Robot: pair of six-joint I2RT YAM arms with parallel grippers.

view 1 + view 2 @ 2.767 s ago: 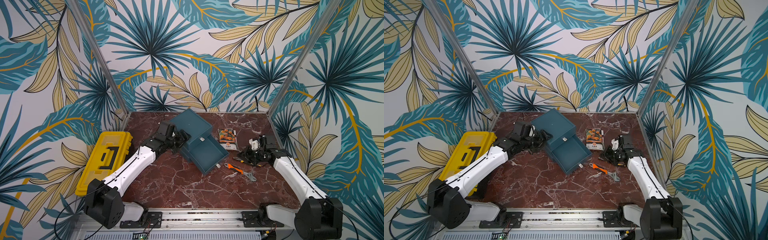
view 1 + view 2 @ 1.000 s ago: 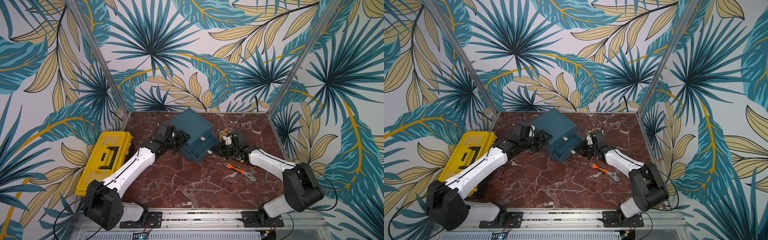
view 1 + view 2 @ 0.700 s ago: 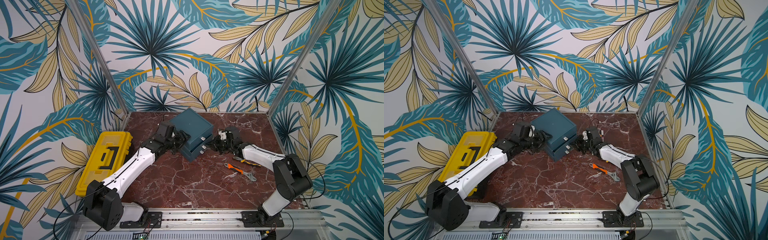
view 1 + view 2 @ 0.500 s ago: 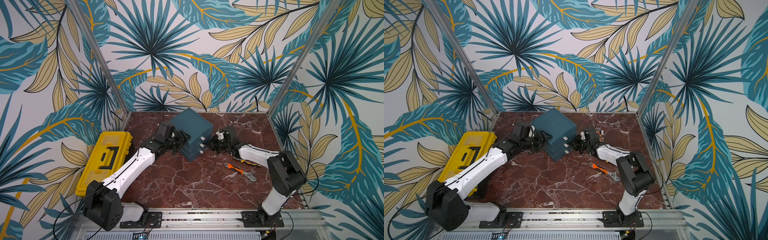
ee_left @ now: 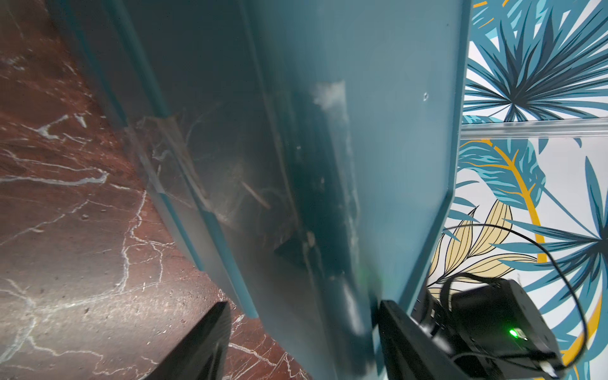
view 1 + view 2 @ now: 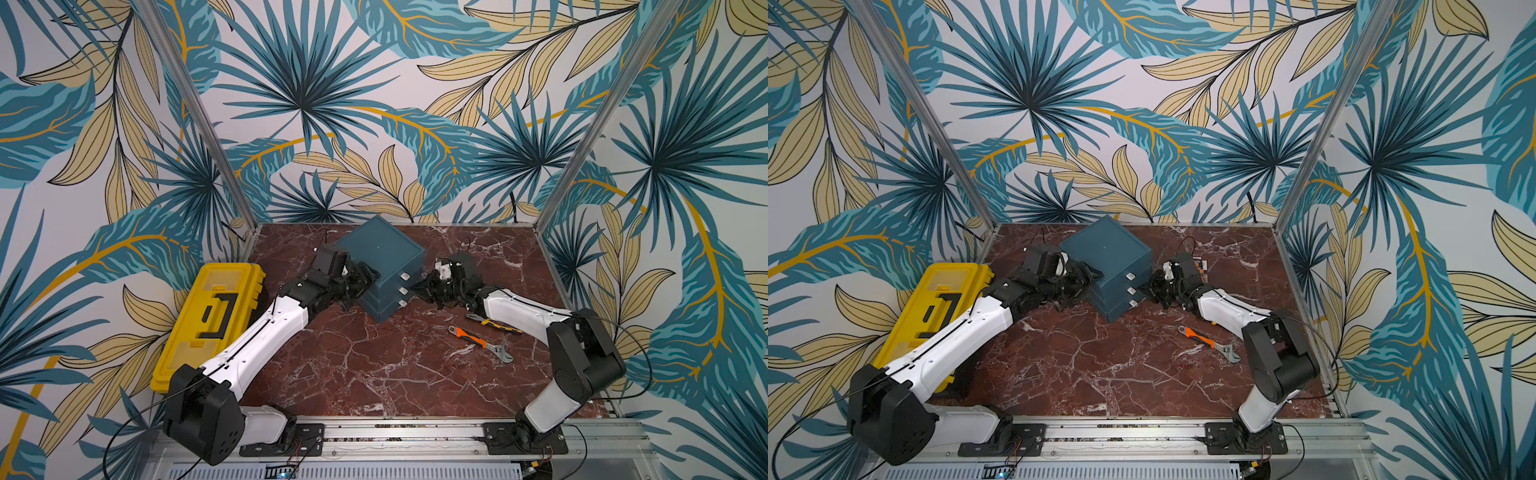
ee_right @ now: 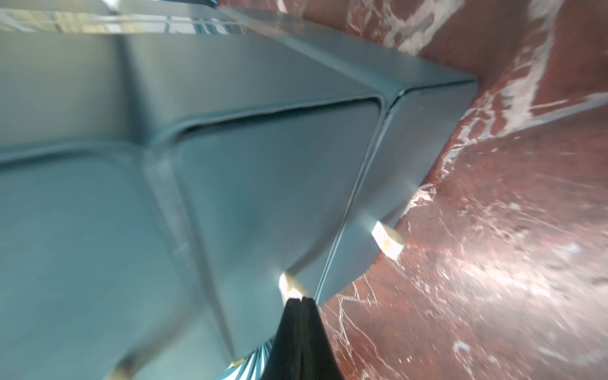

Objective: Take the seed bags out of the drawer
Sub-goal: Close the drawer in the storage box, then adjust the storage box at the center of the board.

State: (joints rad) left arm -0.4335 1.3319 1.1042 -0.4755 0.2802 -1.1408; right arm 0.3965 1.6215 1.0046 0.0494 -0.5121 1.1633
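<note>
One seed bag (image 6: 1201, 266) edge shows, axis unclear; left fingers (image 5: 197, 345) apart, right fingers (image 7: 296, 329) closed empty.

Left arm: stretched forward low, wrist level.
Left gripper (image 5: 296, 339): fingers (image 5: 200, 342) parted.
Right arm: elbow bent, forearm reaching inward toward the left arm.
Right gripper (image 7: 301, 301): fingers pressed together, tips meeting.

I am pushing the last open drawer (image 6: 398, 289) flush into the teal cabinet (image 6: 384, 257) with my pinched-together right gripper (image 7: 300, 301), which now hides most of the seed bags (image 6: 1201, 267), while my left gripper (image 5: 301, 329) stays parted around the cabinet's corner.
</note>
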